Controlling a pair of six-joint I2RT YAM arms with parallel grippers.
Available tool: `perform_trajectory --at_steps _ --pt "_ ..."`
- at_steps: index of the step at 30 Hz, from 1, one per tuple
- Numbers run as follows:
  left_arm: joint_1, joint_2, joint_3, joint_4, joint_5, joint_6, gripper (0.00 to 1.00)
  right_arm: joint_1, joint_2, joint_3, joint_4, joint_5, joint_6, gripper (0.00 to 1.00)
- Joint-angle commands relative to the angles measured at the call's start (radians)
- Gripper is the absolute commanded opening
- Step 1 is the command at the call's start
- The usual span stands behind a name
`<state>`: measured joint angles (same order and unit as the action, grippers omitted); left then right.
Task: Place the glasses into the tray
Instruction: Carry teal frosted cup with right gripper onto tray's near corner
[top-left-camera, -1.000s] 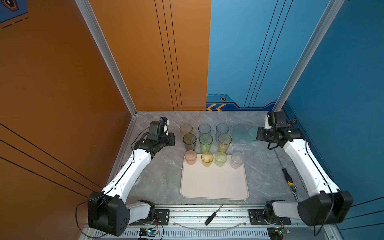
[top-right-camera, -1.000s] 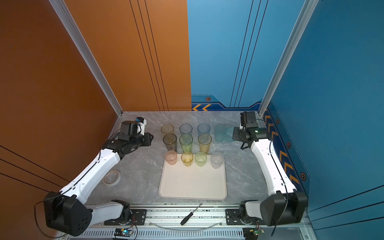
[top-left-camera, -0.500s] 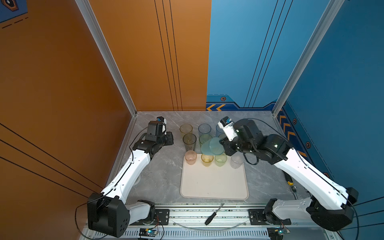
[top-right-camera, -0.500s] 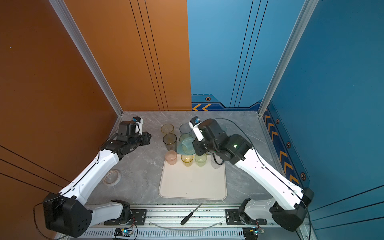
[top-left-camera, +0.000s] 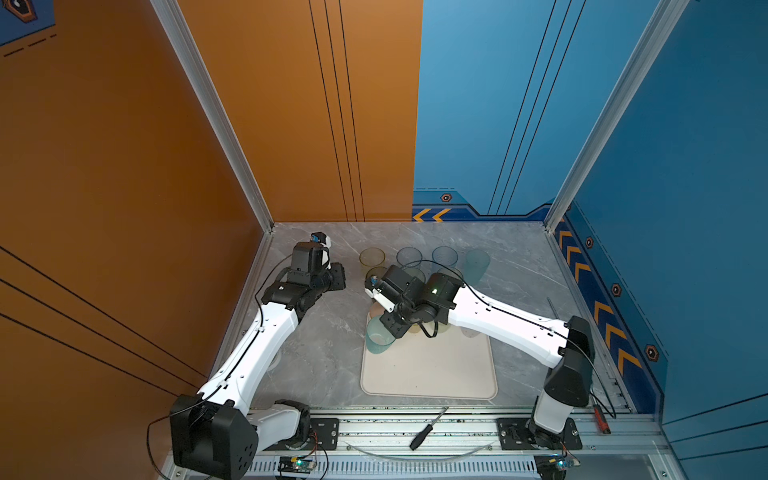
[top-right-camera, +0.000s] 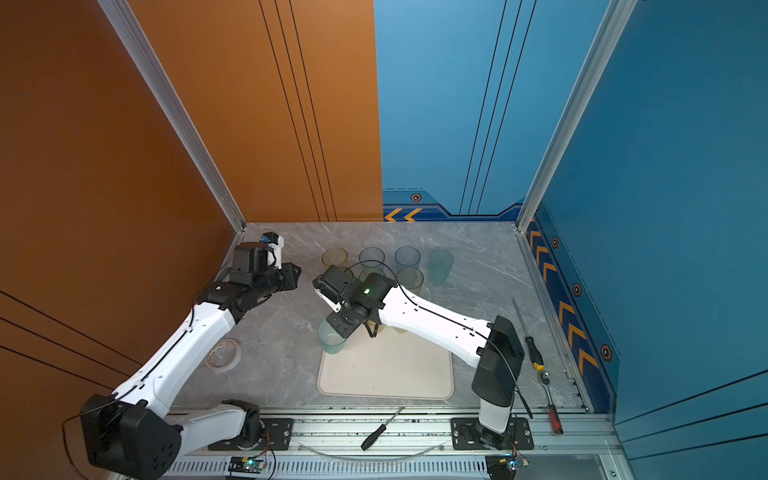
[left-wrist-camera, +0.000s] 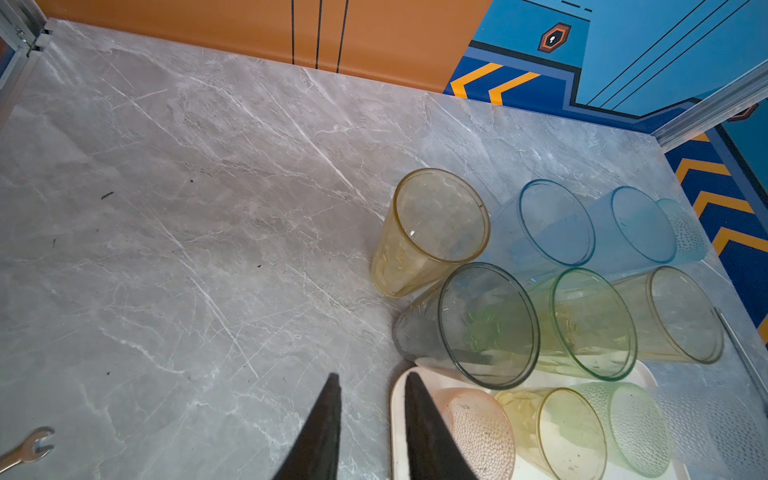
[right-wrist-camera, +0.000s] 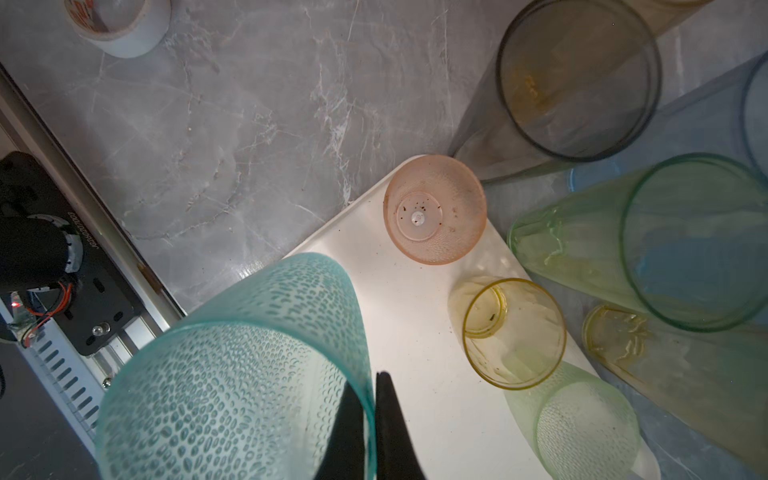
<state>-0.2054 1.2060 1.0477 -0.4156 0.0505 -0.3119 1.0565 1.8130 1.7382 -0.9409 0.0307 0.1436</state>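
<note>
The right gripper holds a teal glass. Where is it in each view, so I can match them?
Both top views: teal glass tilted by the tray's far-left corner.
Left wrist: not in it; the back-row teal glass is another.
Right wrist: large in the foreground, wall pinched by the right gripper.
Shared landmark: that tray corner with the pink glass.

Right pincer (top-right-camera: 337, 333) grips a teal glass (top-right-camera: 330, 343) at the far left corner of the cream tray (top-right-camera: 386, 374); more glasses (top-right-camera: 372, 257) stand toward the far edge of the surface (top-right-camera: 266, 340).
</note>
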Motion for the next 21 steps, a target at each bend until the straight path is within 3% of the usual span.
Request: perform_trajectory --at_steps 1,21 --pt "0.015 -0.003 0.003 -0.022 0.007 0.007 0.28 0.015 0.042 0.053 -0.061 0.026 -0.021 0.0" --pt "0.041 0.002 -0.009 -0.022 0.032 0.017 0.29 0.013 0.184 0.128 -0.064 0.101 -0.004 0.0"
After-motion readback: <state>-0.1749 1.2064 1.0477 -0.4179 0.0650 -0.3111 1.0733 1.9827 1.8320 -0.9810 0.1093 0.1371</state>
